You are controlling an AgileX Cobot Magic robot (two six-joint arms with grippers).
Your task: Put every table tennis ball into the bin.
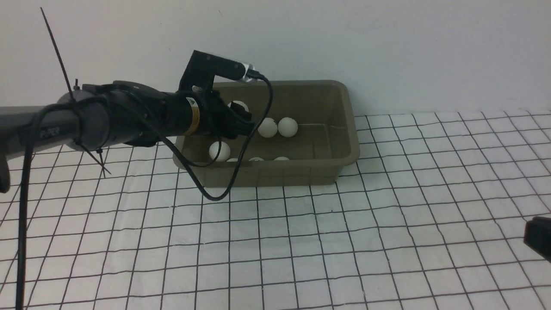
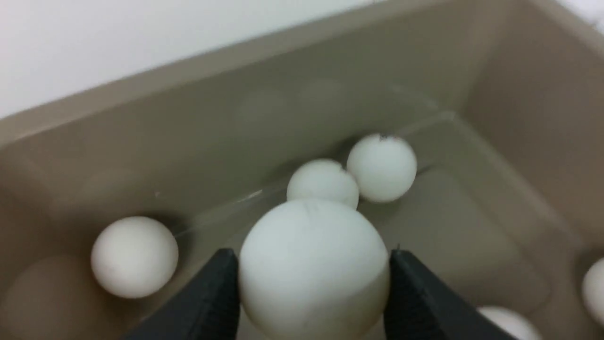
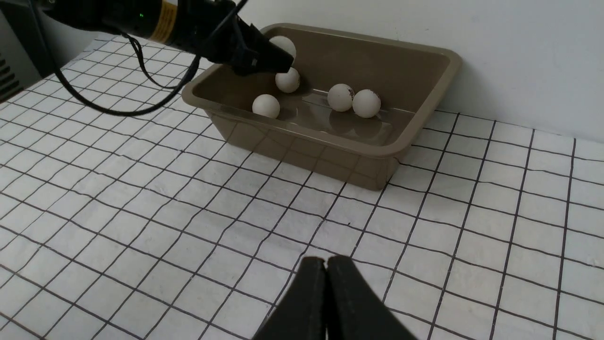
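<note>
My left gripper [image 1: 244,115] reaches over the left end of the olive-grey bin [image 1: 351,129] and is shut on a white table tennis ball [image 2: 312,264], held above the bin's floor. The black fingers [image 2: 214,293] press on both sides of the ball. Several more balls lie inside the bin, two side by side [image 1: 267,128] [image 1: 287,127], one at the left [image 1: 219,151], others partly hidden behind the front wall. My right gripper [image 3: 325,262] is shut and empty, high over the cloth at the near right [image 1: 538,237].
A white cloth with a black grid [image 1: 301,241] covers the table. The bin stands against the white back wall [image 1: 387,43]. A black cable [image 1: 224,189] loops from the left arm down in front of the bin.
</note>
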